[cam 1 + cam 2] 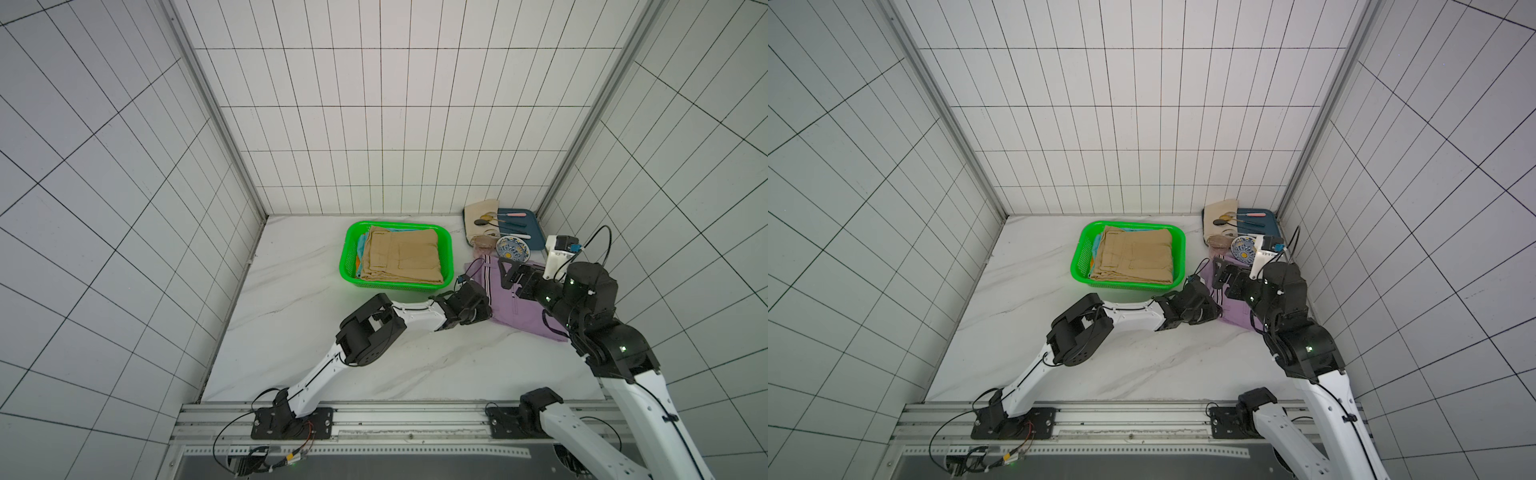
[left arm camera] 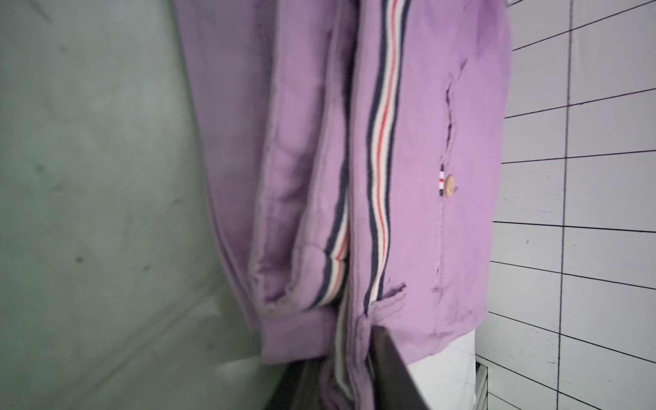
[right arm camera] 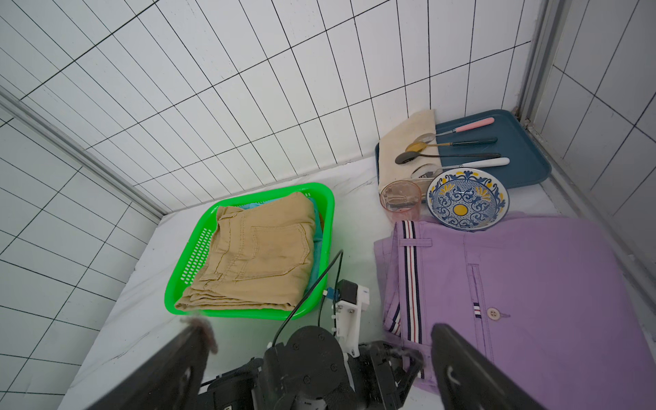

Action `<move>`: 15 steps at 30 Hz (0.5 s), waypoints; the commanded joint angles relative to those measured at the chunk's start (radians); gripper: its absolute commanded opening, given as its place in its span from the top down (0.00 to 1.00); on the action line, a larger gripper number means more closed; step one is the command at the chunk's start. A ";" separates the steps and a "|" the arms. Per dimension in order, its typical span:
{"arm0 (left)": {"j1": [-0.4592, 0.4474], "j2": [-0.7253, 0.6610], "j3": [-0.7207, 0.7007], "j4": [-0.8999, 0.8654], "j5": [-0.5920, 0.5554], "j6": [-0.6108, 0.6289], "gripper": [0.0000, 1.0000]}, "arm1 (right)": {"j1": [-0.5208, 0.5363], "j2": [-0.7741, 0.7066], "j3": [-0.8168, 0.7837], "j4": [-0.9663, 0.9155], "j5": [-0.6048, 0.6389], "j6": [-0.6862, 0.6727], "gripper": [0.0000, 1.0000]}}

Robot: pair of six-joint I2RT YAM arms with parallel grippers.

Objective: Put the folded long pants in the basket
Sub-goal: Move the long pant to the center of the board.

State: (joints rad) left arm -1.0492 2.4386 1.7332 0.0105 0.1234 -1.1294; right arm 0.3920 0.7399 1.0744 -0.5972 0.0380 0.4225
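Left fingers (image 2: 390,372) pinch the edge of the lilac pants (image 1: 515,316), which lie on the counter (image 1: 332,353) just right of the basket (image 1: 395,286). Right fingers (image 3: 472,369) hover spread above them; tan pants (image 1: 401,257) sit in the basket

Walls: white rectangular tiles with dark grout (image 1: 374,124), on three sides.
Counter: white marble-veined slab (image 1: 270,324).
Corners: grey aluminium posts (image 1: 217,112).

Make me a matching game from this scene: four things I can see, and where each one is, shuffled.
1 tan pants
2 lilac pants
3 patterned bowl
4 spoons

A beside the pink cup
B inside the green basket
C across the cream cloth and blue tray
D on the table, edge pinched in the left jaws

Pairs: 1-B, 2-D, 3-A, 4-C
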 commanded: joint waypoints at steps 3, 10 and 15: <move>0.008 0.083 -0.091 -0.192 0.030 -0.007 1.00 | -0.010 -0.013 0.000 -0.010 -0.007 -0.002 0.00; -0.059 -0.261 -0.482 -0.129 -0.129 -0.017 1.00 | -0.010 0.006 -0.007 -0.010 -0.011 0.004 0.00; -0.092 -0.546 -0.787 -0.138 -0.222 -0.095 1.00 | -0.012 0.045 -0.034 0.002 -0.026 0.035 0.01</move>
State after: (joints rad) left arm -1.1404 1.9636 1.0782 0.0128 -0.0051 -1.1744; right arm 0.3920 0.7654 1.0740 -0.5968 0.0292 0.4309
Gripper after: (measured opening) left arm 0.083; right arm 0.993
